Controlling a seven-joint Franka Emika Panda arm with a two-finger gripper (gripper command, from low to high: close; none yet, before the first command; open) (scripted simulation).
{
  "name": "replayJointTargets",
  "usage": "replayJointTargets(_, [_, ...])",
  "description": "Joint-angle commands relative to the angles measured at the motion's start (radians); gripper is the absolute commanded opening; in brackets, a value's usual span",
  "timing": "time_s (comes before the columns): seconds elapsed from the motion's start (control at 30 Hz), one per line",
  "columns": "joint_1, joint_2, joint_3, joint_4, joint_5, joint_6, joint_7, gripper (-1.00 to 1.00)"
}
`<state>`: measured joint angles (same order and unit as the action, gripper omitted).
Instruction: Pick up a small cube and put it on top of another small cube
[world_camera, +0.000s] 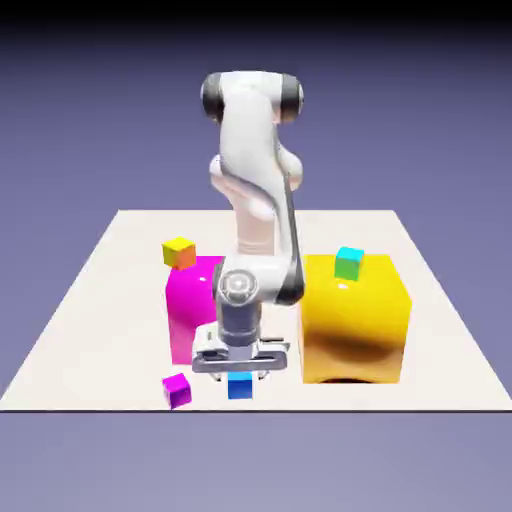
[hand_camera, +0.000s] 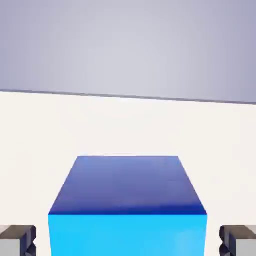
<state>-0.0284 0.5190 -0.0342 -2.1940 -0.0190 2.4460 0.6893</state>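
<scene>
Blue filled the bottom of the hand view: the blue cube (hand_camera: 127, 210) sat large between the two grey fingertips (hand_camera: 18, 240), one at each lower corner, its bright face toward the camera and its darker top above, with pale table (hand_camera: 125, 125) running away behind it to a violet backdrop. Over in the exterior view, that same blue cube (world_camera: 240, 385) was low in the frame, just left of centre, resting on the table (world_camera: 100, 300) near its front edge, and the gripper (world_camera: 240, 372) was right down on it, jaws spread wide and clear of its sides! Just to the left, close by on the table, sat a small purple cube (world_camera: 177, 389), apart from the blue one. Moving back, a big magenta block (world_camera: 190, 300) stood behind the gripper, left of centre, partly hidden by the white arm (world_camera: 260, 220), and a big yellow block (world_camera: 355, 320) stood to the right of centre, glossy, with a dark reflection low on its front. Up on the magenta block's far left corner perched a small yellow-and-orange cube (world_camera: 179, 252), and on top of the yellow block, toward its back, a small green-and-teal cube (world_camera: 348, 263). Behind it all the arm rose to its dark-capped shoulder in the upper middle of the frame.
</scene>
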Motion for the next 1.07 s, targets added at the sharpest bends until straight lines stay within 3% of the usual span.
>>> replayJointTargets(0.0, [0.001, -0.036, 0.0, 0.007, -0.002, -0.043, 0.001, -1.0])
replayJointTargets(0.37, [0.046, -0.416, 0.168, 0.057, -0.045, -0.365, 0.073, -1.0])
replayJointTargets(0.7, [0.152, -0.746, 0.382, 0.038, 0.117, -0.773, 0.151, -1.0])
replayJointTargets(0.9, [0.158, -0.732, 0.392, -0.128, 0.123, -0.594, 0.15, -1.0])
replayJointTargets(0.93, [0.158, -0.732, 0.392, -0.128, 0.123, -0.594, 0.15, 1.0])
replayJointTargets(1.03, [0.155, -0.738, 0.388, -0.055, 0.12, -0.672, 0.15, 1.0])
